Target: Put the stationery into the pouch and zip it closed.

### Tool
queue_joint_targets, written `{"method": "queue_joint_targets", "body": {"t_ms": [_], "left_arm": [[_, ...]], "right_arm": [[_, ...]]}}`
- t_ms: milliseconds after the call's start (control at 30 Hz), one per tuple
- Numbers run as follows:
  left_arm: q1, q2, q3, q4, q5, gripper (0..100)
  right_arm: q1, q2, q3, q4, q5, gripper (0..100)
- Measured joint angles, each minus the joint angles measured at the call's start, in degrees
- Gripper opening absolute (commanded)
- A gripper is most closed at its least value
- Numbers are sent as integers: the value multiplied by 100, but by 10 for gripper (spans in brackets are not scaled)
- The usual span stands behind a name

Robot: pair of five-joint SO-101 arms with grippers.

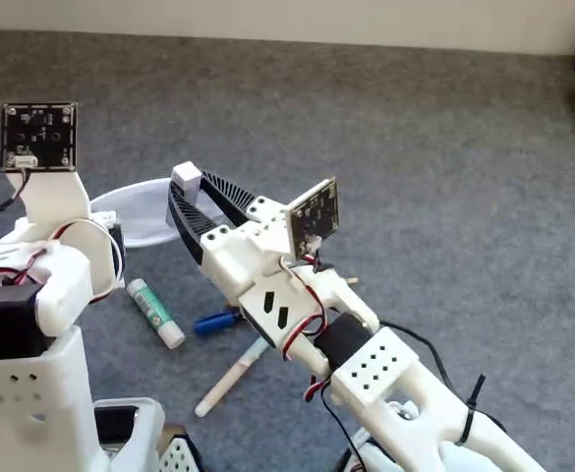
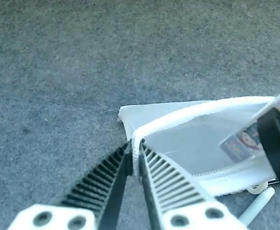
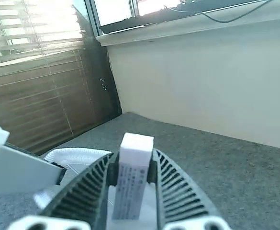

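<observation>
My left gripper (image 2: pixel 135 152) is shut on the white zip rim of the translucent pouch (image 2: pixel 197 139), pinching it at one end of the mouth. The pouch (image 1: pixel 142 210) lies on the grey carpet beside the left arm. My right gripper (image 1: pixel 183 187) hangs over the pouch's mouth, shut on a white eraser (image 1: pixel 186 179) that stands upright between its black ribbed fingers (image 3: pixel 178 191). The eraser (image 3: pixel 132 177) has a printed sleeve. Its lower end shows at the pouch's mouth.
On the carpet in front of the pouch lie a glue stick (image 1: pixel 155 313) with a green label, a blue pen (image 1: pixel 214 322) and a long white pen (image 1: pixel 230 378). The carpet to the right and behind is bare; a wall runs along the back.
</observation>
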Motion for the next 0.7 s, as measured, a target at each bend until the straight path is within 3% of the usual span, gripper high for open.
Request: {"method": "queue_joint_targets", "body": {"t_ms": [267, 433, 700], "left_arm": [[0, 0, 229, -149, 0, 8], [0, 0, 246, -158, 0, 8], [35, 0, 246, -158, 0, 8]], "right_arm": [[-26, -281, 545, -26, 905, 3], [-26, -580, 738, 0, 1037, 5], [-53, -1284, 721, 1336, 1073, 113]]}}
